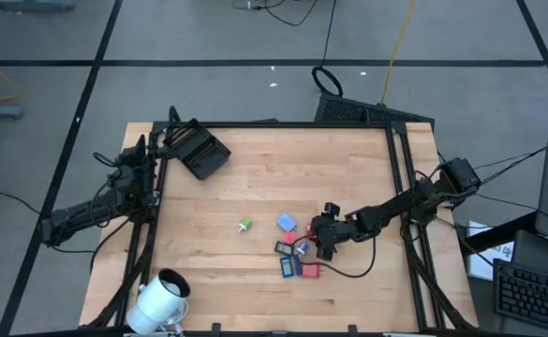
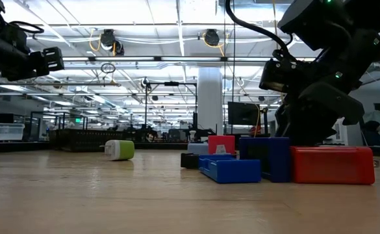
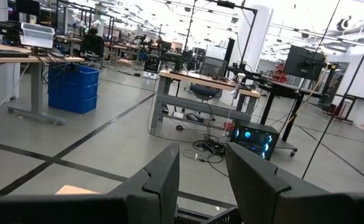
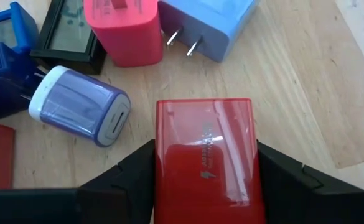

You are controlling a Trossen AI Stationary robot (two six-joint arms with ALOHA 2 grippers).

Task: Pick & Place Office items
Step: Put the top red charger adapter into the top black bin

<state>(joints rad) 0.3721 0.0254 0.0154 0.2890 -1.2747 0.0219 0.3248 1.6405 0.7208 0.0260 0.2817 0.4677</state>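
The office items lie in a cluster right of the table's middle: a light blue plug block (image 1: 286, 223), blue blocks (image 1: 288, 267), a red block (image 1: 309, 271) and dark framed pieces (image 4: 70, 34). A green-and-white bit (image 1: 245, 225) lies apart to their left. My right gripper (image 1: 325, 239) is down at the cluster's right side, shut on a red flat block (image 4: 203, 155). A lilac-and-white plug (image 4: 82, 106) lies just beside that block. My left gripper (image 3: 201, 155) is open and empty, held high at the far left by the black tray (image 1: 201, 150). My right gripper pinches the red flat block by its two long sides (image 4: 160, 162), one finger (image 4: 129, 177) on each side, the fingers lying along the block. The block's far end (image 4: 203, 106) sticks out beyond the fingertips. Whether it is lifted off the wood cannot be told.
A large white cylinder (image 1: 161, 298) lies at the near left corner. The black tray sits at the far left corner. Bare wood (image 1: 245, 178) stretches between tray and cluster. Black frame rails (image 1: 400, 178) run along the table's sides.
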